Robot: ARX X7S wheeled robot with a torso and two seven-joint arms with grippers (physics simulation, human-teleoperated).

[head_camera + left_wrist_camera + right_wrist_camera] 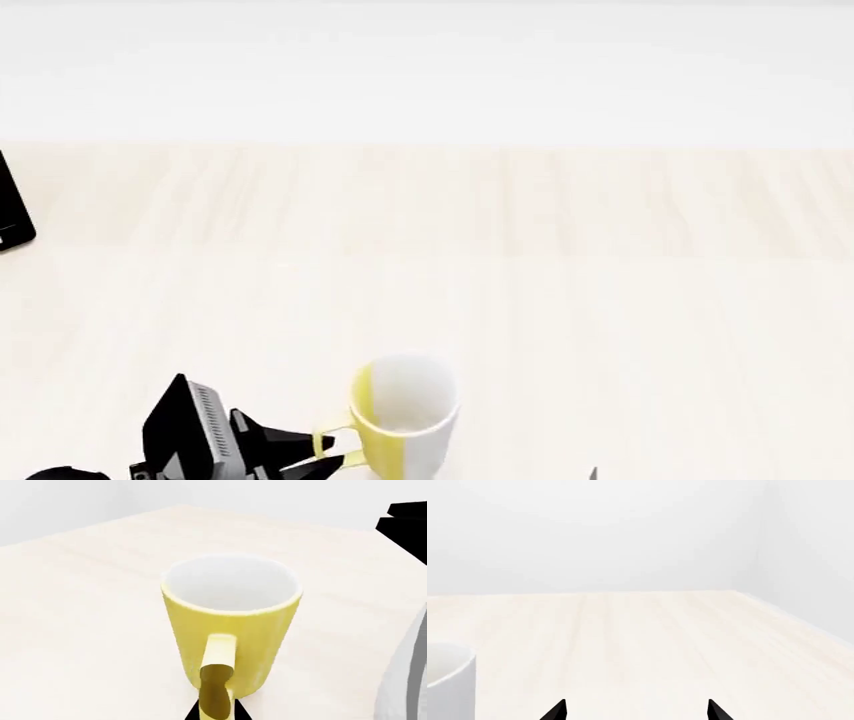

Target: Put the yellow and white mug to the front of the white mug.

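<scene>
The left gripper [310, 452] is clamped on the handle of the yellow and white mug [400, 418], which stands upright on the table [534, 280] at its near edge. The right gripper [636, 711] hangs apart and empty beside the white mug [447, 680]. The grasp looks made, so next comes a lift and a carry to the white mug's front.

Tabletop [561, 260]: pale wood, light grain running away from the claws, broad and flat, filling most of the head view. Its far edge meets a plain white wall [427, 70], well beyond either claw. Black flat object [11, 215] at the far left edge of the tabletop, well apart from the left claw, cut by the frame; identity unclear.
</scene>
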